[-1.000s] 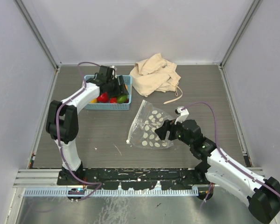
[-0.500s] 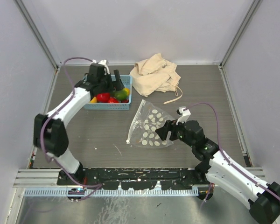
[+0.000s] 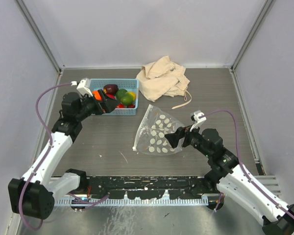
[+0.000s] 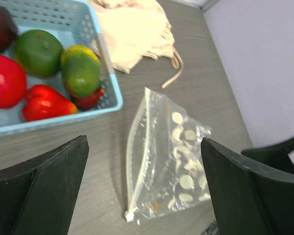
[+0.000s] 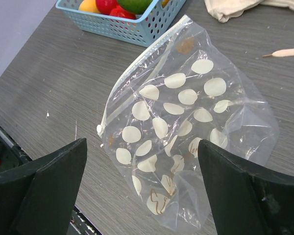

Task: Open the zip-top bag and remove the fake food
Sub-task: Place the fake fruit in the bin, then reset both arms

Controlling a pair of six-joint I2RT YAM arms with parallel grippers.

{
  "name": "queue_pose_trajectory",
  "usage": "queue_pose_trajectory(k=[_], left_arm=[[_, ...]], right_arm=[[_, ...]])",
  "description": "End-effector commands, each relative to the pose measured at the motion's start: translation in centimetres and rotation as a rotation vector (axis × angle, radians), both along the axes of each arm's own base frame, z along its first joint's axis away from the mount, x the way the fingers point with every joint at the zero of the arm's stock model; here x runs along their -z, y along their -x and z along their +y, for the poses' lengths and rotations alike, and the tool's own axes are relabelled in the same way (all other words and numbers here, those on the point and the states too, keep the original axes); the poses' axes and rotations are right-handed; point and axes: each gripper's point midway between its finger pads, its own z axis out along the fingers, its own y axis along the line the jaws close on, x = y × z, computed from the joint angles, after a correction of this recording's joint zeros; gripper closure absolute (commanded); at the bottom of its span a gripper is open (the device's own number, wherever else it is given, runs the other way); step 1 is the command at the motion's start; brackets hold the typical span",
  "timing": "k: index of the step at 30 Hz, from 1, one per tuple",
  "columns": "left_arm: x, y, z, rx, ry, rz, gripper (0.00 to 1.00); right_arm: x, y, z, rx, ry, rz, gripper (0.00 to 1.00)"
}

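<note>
Bright, even light, soft shadows; the zip-top bag point(image 5: 186, 122) glints; left-wrist view seems slightly blurred.

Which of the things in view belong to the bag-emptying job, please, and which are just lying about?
Part of the job:
zip-top bag
fake food
light blue basket, which holds the food

Just lying about:
beige cloth bag
</note>
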Motion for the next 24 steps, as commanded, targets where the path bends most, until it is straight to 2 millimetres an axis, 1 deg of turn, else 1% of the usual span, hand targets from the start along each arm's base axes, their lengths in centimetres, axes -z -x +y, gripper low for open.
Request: queue_pose_trajectory(k=[1, 4, 7, 11, 13, 14, 15, 17, 19, 24], left_arm=[[-1.3, 3.8, -1.4, 0.140, 0.050, -0.009, 0.02], [-0.7, 5.4, -1.3, 0.159, 0.045, 0.009, 0.02], [-0.5, 6.2, -0.6, 0.124, 0.019, 0.013, 0.02], [-2.0, 6.9, 0.5, 0.084, -0.027, -0.025, 0.02], [-3.0, 7.2, 0.6, 0.087, -0.037, -0.042, 0.02], [-3.6, 7.4, 0.7, 0.089, -0.042, -0.050, 0.02], [-3.9, 7.5, 0.8, 0.086, -0.048, -0.050, 0.02], [-4.6, 7.6, 1.3, 0.059, -0.069, -0.047, 0.02], [-5.1, 7.9, 1.6, 0.052, -0.087, -0.044, 0.02], [-7.5, 8.9, 1.3, 0.086, -0.075, -0.082, 0.02]], right_arm=[[-4.6, -0.2, -1.1, 0.016, 0.011, -0.166, 0.00], [-6.0, -0.3, -2.1, 0.051, 0.023, -0.218, 0.00], [-7.8, -0.5, -2.9, 0.097, 0.009, -0.248, 0.00], [-10.4, -1.5, -4.4, 0.179, 0.053, -0.291, 0.00], [-11.4, -2.2, -5.2, 0.233, 0.085, -0.301, 0.00], [-11.9, -2.8, -5.9, 0.280, 0.110, -0.301, 0.00], [-12.5, -3.1, -6.1, 0.296, 0.122, -0.305, 0.00], [-13.4, -3.7, -6.1, 0.310, 0.153, -0.299, 0.00], [-14.3, -4.2, -5.6, 0.290, 0.183, -0.295, 0.00], [-16.0, -5.6, -4.7, 0.279, 0.224, -0.288, 0.00]])
